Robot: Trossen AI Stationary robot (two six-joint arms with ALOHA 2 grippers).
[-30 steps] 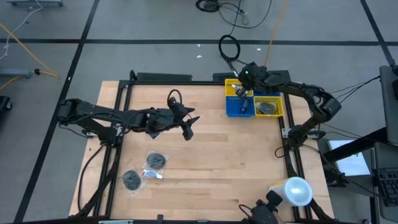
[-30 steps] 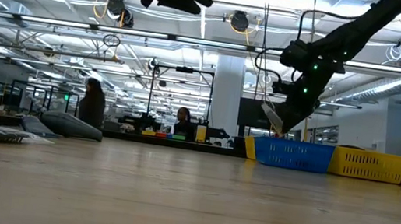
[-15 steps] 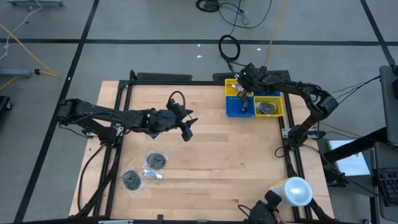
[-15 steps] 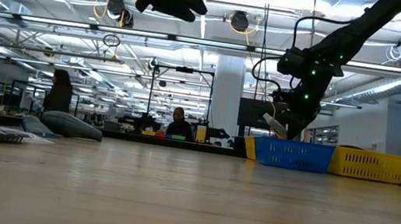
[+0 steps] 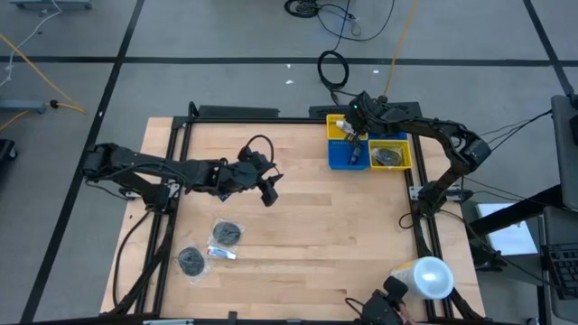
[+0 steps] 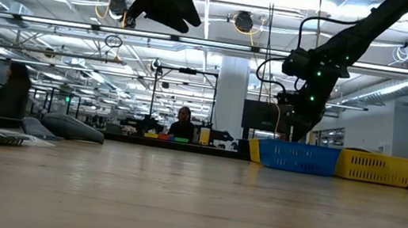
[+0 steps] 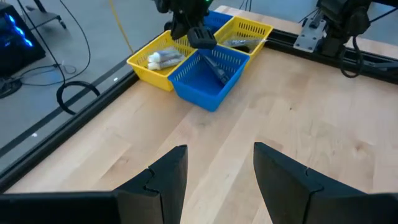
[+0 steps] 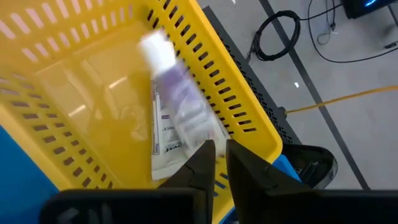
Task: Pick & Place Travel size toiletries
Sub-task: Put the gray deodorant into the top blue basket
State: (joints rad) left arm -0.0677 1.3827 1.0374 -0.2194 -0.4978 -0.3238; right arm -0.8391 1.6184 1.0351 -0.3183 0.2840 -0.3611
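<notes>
Drifting back across the desk (image 5: 298, 235), left gripper (image 7: 214, 171) hanging with jaws parted, empty. Just parting over yellow bin (image 8: 205, 74), right gripper (image 8: 217, 155); tube (image 8: 177, 115) dropping in.

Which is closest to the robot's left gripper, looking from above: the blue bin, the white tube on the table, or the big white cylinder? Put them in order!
From the left gripper:
1. The blue bin, at the table's far right edge.
2. The white tube, below the gripper, between two dark round items.
3. The big white cylinder, at the near right corner.
</notes>
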